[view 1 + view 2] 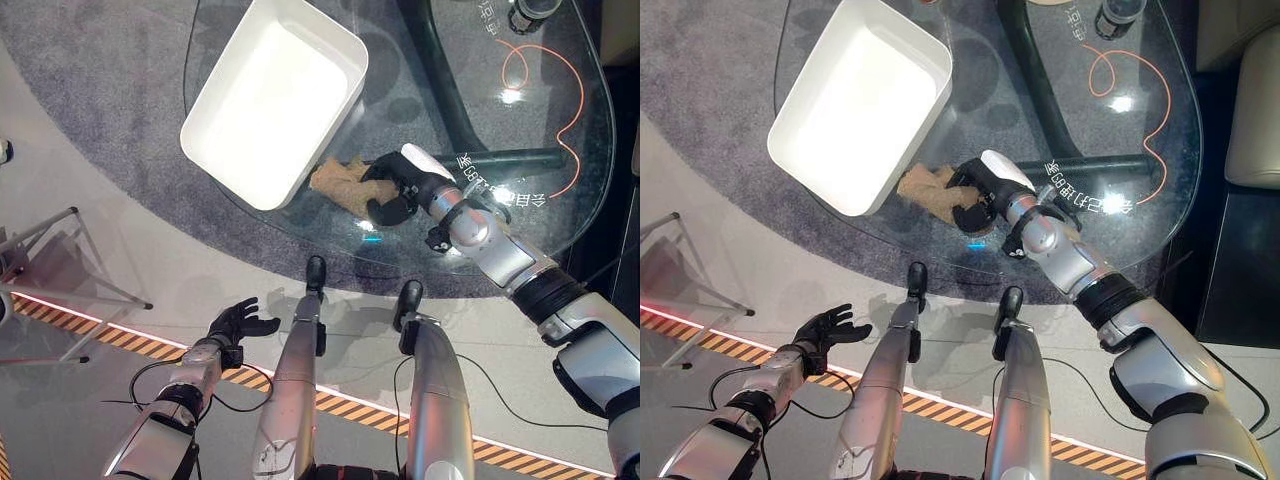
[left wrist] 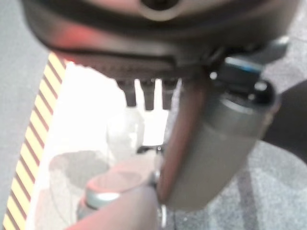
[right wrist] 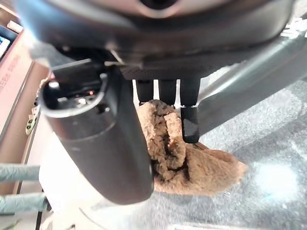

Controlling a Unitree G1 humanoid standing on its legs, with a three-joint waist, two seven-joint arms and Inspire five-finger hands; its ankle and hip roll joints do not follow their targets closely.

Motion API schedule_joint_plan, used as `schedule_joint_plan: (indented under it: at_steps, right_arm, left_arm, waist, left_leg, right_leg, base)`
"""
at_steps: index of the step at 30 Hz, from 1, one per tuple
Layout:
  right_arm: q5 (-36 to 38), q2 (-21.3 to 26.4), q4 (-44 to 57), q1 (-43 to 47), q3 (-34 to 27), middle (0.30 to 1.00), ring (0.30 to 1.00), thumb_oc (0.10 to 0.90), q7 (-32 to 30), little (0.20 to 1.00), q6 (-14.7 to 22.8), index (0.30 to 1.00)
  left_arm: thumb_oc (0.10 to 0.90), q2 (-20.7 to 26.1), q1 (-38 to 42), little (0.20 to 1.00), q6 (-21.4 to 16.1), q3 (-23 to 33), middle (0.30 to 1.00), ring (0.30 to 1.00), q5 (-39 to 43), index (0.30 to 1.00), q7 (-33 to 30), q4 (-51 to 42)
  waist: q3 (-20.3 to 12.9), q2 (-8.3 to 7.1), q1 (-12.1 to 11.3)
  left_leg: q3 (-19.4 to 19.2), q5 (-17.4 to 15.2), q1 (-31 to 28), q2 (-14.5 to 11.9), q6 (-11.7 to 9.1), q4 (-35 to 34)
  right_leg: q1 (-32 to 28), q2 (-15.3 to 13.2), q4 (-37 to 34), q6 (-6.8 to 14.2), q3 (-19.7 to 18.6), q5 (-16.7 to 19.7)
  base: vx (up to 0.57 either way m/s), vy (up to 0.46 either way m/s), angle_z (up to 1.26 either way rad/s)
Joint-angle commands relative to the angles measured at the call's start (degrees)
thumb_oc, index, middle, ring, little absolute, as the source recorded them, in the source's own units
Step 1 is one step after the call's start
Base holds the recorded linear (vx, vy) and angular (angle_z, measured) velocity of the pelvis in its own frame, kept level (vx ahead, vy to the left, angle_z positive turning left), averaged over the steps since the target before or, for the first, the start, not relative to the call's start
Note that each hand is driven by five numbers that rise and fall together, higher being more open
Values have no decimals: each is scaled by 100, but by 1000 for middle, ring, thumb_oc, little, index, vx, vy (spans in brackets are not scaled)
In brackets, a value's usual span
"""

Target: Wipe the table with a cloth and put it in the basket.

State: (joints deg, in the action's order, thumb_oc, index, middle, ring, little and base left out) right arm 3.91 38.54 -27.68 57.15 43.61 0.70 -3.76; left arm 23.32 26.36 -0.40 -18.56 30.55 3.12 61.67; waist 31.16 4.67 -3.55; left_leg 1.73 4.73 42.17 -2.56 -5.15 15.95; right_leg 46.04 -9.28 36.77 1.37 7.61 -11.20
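Currently: right hand point(image 1: 395, 190) curled around tan cloth point(image 1: 338, 180), bunched above the glass desk point(image 1: 560, 110) just beside the white basket point(image 1: 205, 130); left hand point(image 1: 240, 322) idle, fingers relaxed, low over the floor. Advice: firm grasp, lift clear of rim, release over basket middle

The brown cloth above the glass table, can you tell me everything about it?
The cloth is tan and fuzzy, like terry towel, bunched into a crumpled lump. It is held above the glass table, right beside the near corner of the white basket, not inside it. The right hand is on it, fingers curled over its folds.
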Motion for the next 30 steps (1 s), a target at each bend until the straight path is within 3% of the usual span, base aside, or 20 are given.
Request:
schedule_joint_plan:
  at_steps: [1,11,13,14,17,18,21,23,24,25,26,30]
  right_arm:
    - [34,-6,1183,274,21,300,300,100,365,200,428,300]
    - [177,126,1731,281,399,300,300,100,1318,200,-23,300]
    - [172,121,1727,277,436,300,300,100,1384,200,-45,300]
    - [179,130,1716,349,460,300,300,100,1469,200,-83,300]
    - [204,128,1773,265,539,300,300,100,1575,200,-141,300]
    - [195,132,1778,320,551,300,300,100,1627,200,-154,300]
    - [107,105,1768,296,550,300,300,100,1721,200,-183,300]
    - [101,88,1763,237,574,300,300,100,1734,200,-192,300]
    - [104,103,1771,293,567,300,300,100,1726,200,-201,300]
    - [121,93,1781,241,586,300,300,100,1708,200,-219,300]
    - [138,94,1808,257,545,300,300,100,1627,200,-253,300]
    - [130,41,1779,110,344,300,300,100,1086,200,-214,300]
  left_arm:
    - [800,117,-364,900,25,130,900,900,-86,900,-108,8]
    - [800,199,-291,900,84,132,900,900,-52,900,-90,-26]
    - [800,207,-269,900,101,137,900,900,-62,900,-82,-19]
    - [800,212,-199,900,104,161,900,900,-85,900,-72,-12]
    - [800,205,-261,900,108,113,900,900,-62,900,-80,-30]
    - [800,209,-197,900,89,118,900,900,-48,900,-84,-21]
    - [800,230,-175,900,79,144,900,900,-21,900,-55,-22]
    - [800,215,-220,900,35,135,900,900,35,900,-62,-23]
    - [800,223,-163,900,4,154,900,900,45,900,-75,-33]
    - [800,209,-219,900,-22,136,900,900,59,900,-88,-38]
    - [800,212,-165,900,-83,165,900,900,190,900,-169,-118]
    - [800,151,-198,900,-357,384,900,900,1017,900,-534,-221]
  waist:
    - [-136,-122,-3]
    - [-136,-162,21]
    - [-136,-166,18]
    - [-136,-168,20]
    - [-136,-169,13]
    - [-136,-172,22]
    - [-136,-170,19]
    - [-136,-169,12]
    - [-136,-170,18]
    - [-136,-167,12]
    - [-136,-166,20]
    - [-136,-163,10]
  left_leg:
    - [-480,-828,-165,330,290,962]
    - [-501,-776,-186,325,260,911]
    - [-501,-768,-198,325,258,897]
    - [-513,-578,-78,329,289,822]
    - [-500,-747,-221,332,256,857]
    - [-522,-555,-109,341,284,768]
    - [-523,-545,-111,350,283,757]
    - [-502,-719,-229,341,251,815]
    - [-521,-543,-101,344,283,759]
    - [-502,-719,-228,341,251,815]
    - [-514,-542,-99,352,283,753]
    - [-499,-546,-120,370,286,750]
  right_leg:
    - [-321,235,-684,122,305,477]
    - [-335,246,-766,137,293,540]
    - [-345,246,-775,137,293,546]
    - [-250,235,-878,86,343,728]
    - [-371,244,-820,140,301,570]
    - [-282,240,-944,88,349,757]
    - [-281,233,-961,91,350,778]
    - [-380,236,-876,142,299,606]
    - [-277,227,-963,91,344,777]
    - [-379,235,-873,140,297,604]
    - [-268,228,-967,90,336,784]
    - [-279,222,-950,84,328,778]
  base:
    - [0,0,0]
    - [0,0,0]
    - [-33,1,0]
    - [-66,1,0]
    - [22,-3,0]
    - [-70,15,2]
    - [-24,5,1]
    - [32,-4,1]
    - [64,-8,1]
    - [-67,6,1]
    - [0,0,0]
    - [-16,0,0]
